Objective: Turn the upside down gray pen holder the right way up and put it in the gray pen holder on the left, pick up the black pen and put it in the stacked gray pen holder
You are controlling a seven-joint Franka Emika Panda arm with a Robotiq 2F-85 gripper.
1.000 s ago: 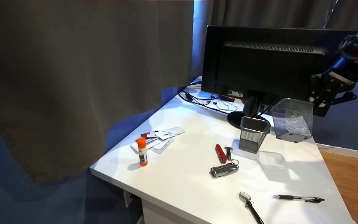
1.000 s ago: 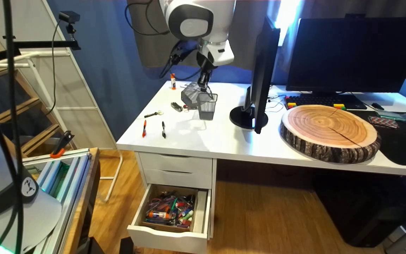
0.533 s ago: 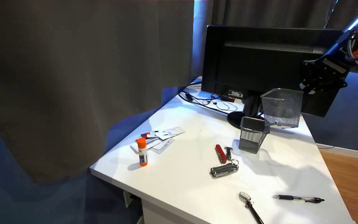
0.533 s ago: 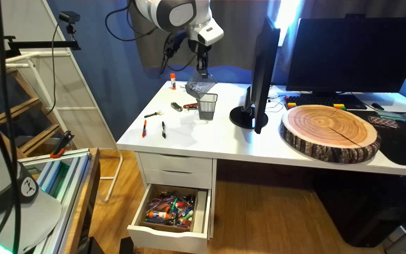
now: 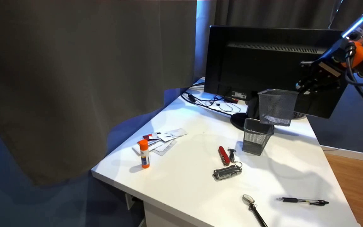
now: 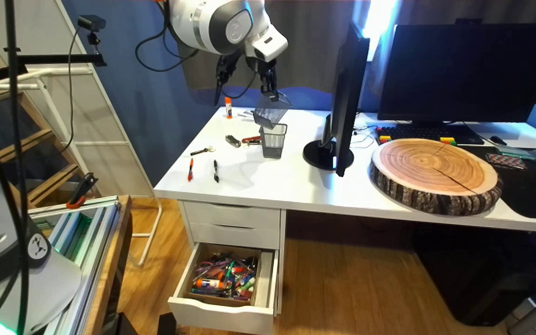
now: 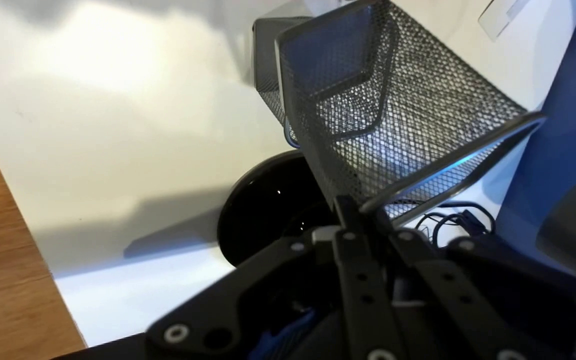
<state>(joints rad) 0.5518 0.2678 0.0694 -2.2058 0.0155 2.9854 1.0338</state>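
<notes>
The gray mesh pen holder named as upside down [image 5: 277, 107] hangs in the air with its rim upward, nearly level in an exterior view and leaning in another [image 6: 270, 111]. My gripper [image 7: 363, 207] is shut on its rim and wall at one corner. Below, the twin gray pen holder [image 5: 254, 143] stands upright on the desk, its opening up. In both exterior views the held holder's base overlaps its rim; whether they touch I cannot tell. In the wrist view the held holder partly hides the standing holder [image 7: 269, 55]. The black pen [image 5: 302, 200] lies on the desk, away from both.
Close behind the holders rises a monitor [image 5: 263, 63] on a round black base [image 7: 268, 215]. A red pocket knife [image 5: 223, 155], a multi-tool [image 5: 227, 172], a dark stick-shaped tool [image 5: 256, 211], a glue stick [image 5: 144, 154] and an orange-red pen [image 6: 190, 170] lie or stand around.
The held holder has risen and swung from a strong tilt toward upright, shifting over toward the standing holder. My gripper moved with it and stayed shut. Standing holder and pen have not moved.
</notes>
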